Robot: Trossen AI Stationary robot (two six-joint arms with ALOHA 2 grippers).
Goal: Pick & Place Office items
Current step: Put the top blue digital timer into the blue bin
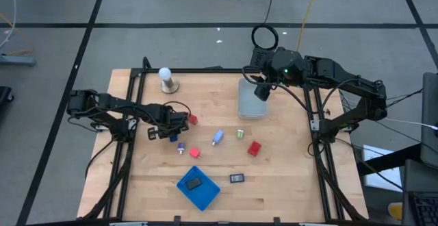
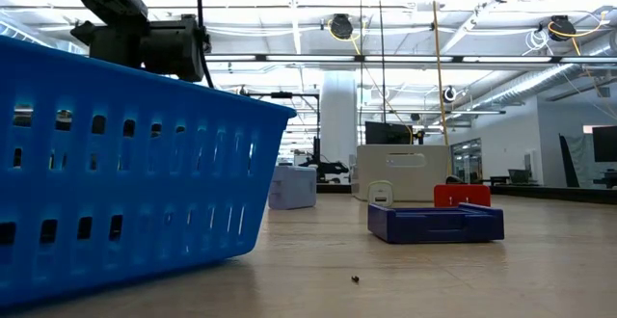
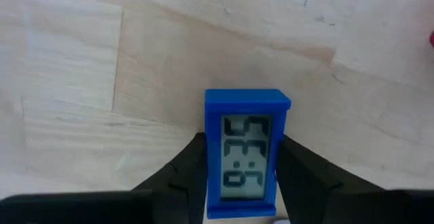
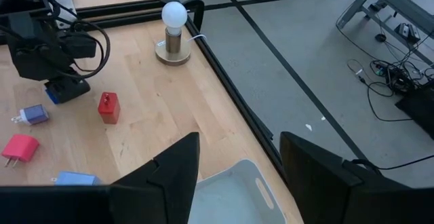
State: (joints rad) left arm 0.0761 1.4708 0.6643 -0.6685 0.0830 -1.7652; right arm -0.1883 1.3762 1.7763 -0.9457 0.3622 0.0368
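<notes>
My left gripper (image 1: pixel 169 133) is over the table's left-middle, shut on a small blue clock with a grey digit display (image 3: pixel 247 153). Loose on the wood lie red blocks (image 1: pixel 254 148) (image 1: pixel 194 153) (image 1: pixel 193 120), a pale blue tube (image 1: pixel 217 137), a green bit (image 1: pixel 240 134), a purple bit (image 1: pixel 181 147) and a flat black rectangle (image 1: pixel 237 178). Another black piece (image 1: pixel 194 183) lies in the blue tray (image 1: pixel 205 195). My right gripper (image 4: pixel 237 166) hangs open above the clear bin (image 4: pixel 230 197), touching nothing. My left gripper pinches the blue clock between its two fingers (image 3: pixel 186 173), one on each narrow side (image 3: pixel 211 163). The fingers point down from above. The clock stands upright in the hold with its display toward the wrist camera. I cannot tell whether its lower end (image 4: pixel 64 94) touches the table.
A white ball on a round stand (image 1: pixel 165 79) sits near the far-left corner. The clear bin (image 1: pixel 252 99) stands at the far edge, right of centre. Black frame rails (image 1: pixel 130 103) run along the table's sides. In the low view the blue tray's wall (image 2: pixel 116 173) fills the left.
</notes>
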